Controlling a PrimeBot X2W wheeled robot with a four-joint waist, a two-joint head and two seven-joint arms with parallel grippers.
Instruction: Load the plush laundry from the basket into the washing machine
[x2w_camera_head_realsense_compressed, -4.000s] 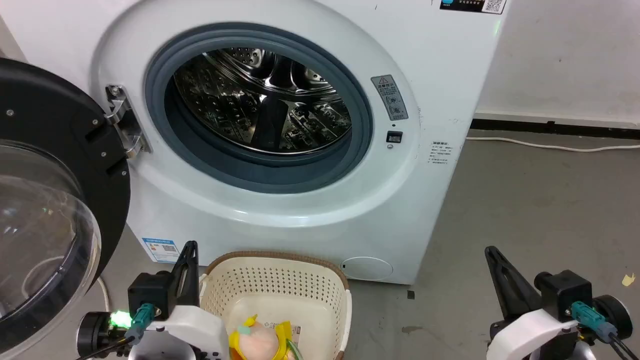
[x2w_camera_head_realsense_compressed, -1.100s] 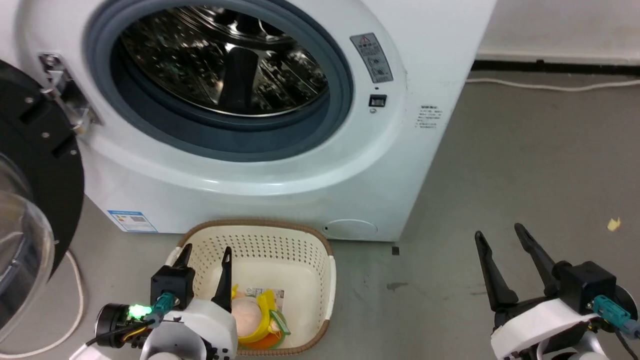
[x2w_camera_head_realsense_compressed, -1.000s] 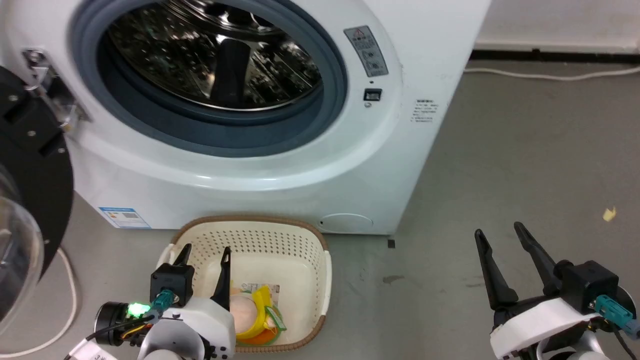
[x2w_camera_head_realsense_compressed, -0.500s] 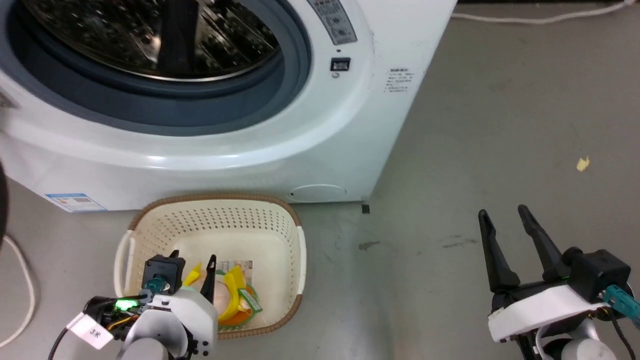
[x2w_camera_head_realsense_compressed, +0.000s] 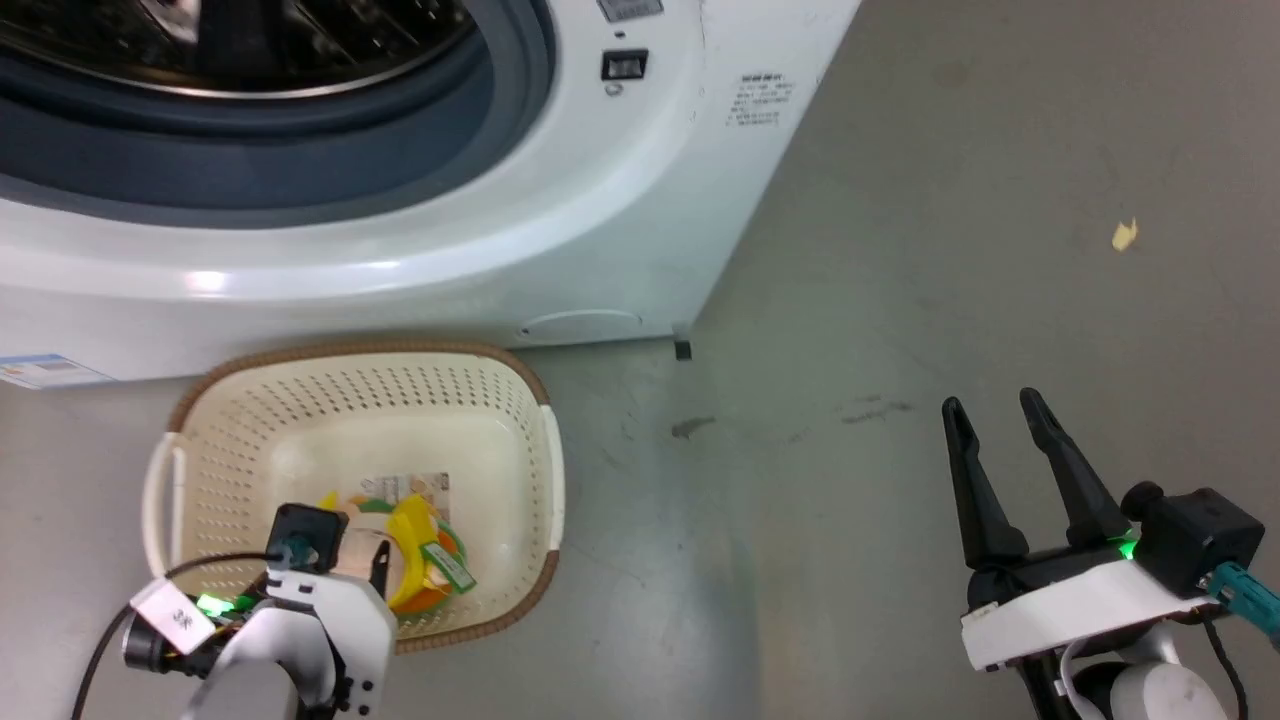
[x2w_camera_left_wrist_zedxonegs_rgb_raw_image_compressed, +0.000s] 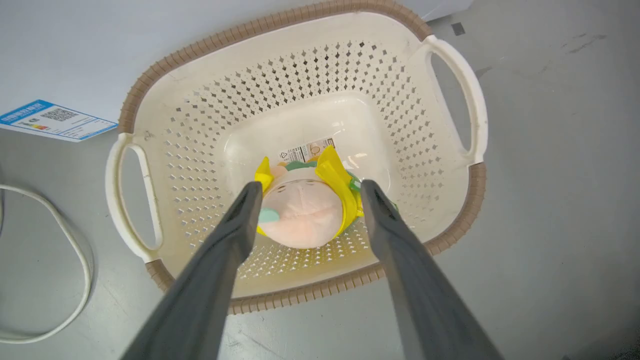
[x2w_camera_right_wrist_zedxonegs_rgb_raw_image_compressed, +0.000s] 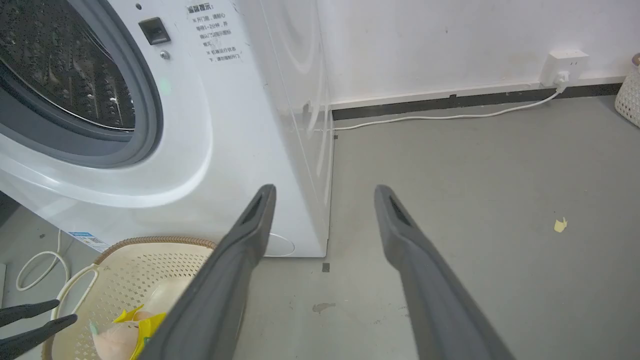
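Observation:
The plush laundry (x2w_camera_left_wrist_zedxonegs_rgb_raw_image_compressed: 300, 220), peach-pink head with yellow trim, lies on the bottom of the cream basket (x2w_camera_left_wrist_zedxonegs_rgb_raw_image_compressed: 280, 22), which stands on the floor in front of the white washing machine (x2w_camera_head_realsense_compressed: 400, 270). My left gripper (x2w_camera_left_wrist_zedxonegs_rgb_raw_image_compressed: 310, 186) reaches down toward the basket, open, above the plush's head. In the head view the left gripper (x2w_camera_head_realsense_compressed: 345, 555) partly covers the plush (x2w_camera_head_realsense_compressed: 425, 560) inside the basket (x2w_camera_head_realsense_compressed: 350, 352). My right gripper (x2w_camera_head_realsense_compressed: 990, 400) hangs open and empty over bare floor at the right, also seen as right gripper (x2w_camera_right_wrist_zedxonegs_rgb_raw_image_compressed: 325, 190).
The washer's grey door seal (x2w_camera_right_wrist_zedxonegs_rgb_raw_image_compressed: 150, 115) and steel drum stand open above the basket. A white cable (x2w_camera_left_wrist_zedxonegs_rgb_raw_image_compressed: 75, 280) loops on the floor left of the basket. Another cable (x2w_camera_right_wrist_zedxonegs_rgb_raw_image_compressed: 440, 117) runs to a wall socket (x2w_camera_right_wrist_zedxonegs_rgb_raw_image_compressed: 565, 62). A yellow scrap (x2w_camera_head_realsense_compressed: 1125, 235) lies on the grey floor.
The head camera has tilted down, so the washer has slid up the picture. My left gripper has sunk toward the plush in the basket. The right gripper has opened and moved down a little.

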